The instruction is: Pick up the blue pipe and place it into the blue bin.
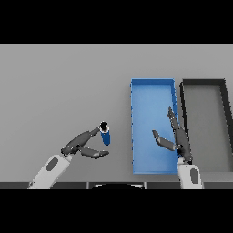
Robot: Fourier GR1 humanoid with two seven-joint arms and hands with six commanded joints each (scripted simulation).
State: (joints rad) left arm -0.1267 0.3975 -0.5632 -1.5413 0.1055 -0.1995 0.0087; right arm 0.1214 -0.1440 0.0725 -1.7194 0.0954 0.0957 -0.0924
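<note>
A short blue pipe (105, 136) with a dark top end stands upright on the grey table, left of the blue bin (146, 103). My left hand (81, 144) reaches in from the lower left. Its straight fingers end at the pipe's top on the left side, while the thumb stretches out lower down, apart from the pipe. Nothing is gripped. My right hand (177, 136) hovers open over the right half of the blue bin, fingers pointing away from me and thumb spread to the left. The bin holds nothing that I can see.
A black bin (205, 113) of similar size lies right beside the blue bin, along its right wall. Grey tabletop stretches to the left and behind the pipe.
</note>
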